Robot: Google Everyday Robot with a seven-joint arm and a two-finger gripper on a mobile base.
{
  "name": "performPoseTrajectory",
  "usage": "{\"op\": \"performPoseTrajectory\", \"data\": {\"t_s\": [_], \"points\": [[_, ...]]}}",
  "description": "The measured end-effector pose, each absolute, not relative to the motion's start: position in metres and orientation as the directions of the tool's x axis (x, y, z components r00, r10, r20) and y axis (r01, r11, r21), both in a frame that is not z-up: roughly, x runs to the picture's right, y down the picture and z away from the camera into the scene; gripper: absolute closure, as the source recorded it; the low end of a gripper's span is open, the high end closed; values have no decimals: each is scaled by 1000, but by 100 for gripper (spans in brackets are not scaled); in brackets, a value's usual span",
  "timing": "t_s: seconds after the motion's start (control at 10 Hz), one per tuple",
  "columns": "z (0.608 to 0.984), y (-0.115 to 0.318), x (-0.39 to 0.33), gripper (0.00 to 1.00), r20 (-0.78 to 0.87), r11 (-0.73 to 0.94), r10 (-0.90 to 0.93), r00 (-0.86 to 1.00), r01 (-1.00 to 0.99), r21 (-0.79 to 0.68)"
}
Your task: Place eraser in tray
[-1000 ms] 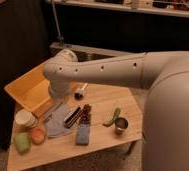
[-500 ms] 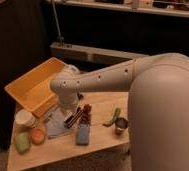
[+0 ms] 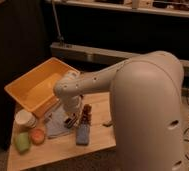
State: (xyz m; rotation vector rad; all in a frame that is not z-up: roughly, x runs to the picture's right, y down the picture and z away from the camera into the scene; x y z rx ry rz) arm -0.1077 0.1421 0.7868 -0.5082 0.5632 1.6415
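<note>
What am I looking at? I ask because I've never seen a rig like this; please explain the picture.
The big white shape is a robot's arm, seen from above by a single camera. The arm bends down to a light wooden table. Its tool is low over a pale blue cloth, beside a reddish-brown lumpy object. Also there: a blue rectangular block, a small white round cup and a large yellow-orange plastic tray. Whether the tool holds anything cannot be told.

yellow-orange tray (image 3: 37, 86), blue block (image 3: 82, 135), white cup (image 3: 24, 118)
</note>
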Motion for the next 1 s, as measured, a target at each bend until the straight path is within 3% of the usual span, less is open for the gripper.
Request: {"op": "performPoseTrajectory", "data": {"t_s": [0.2, 0.3, 0.8, 1.0], "points": [[796, 141, -106, 80, -614, -165, 769, -180, -983, 82], [799, 138, -104, 74, -612, -192, 766, -198, -978, 77], [814, 130, -108, 25, -605, -268, 755, -254, -961, 70], [817, 130, -111, 20, -609, -285, 749, -261, -957, 59]]}}
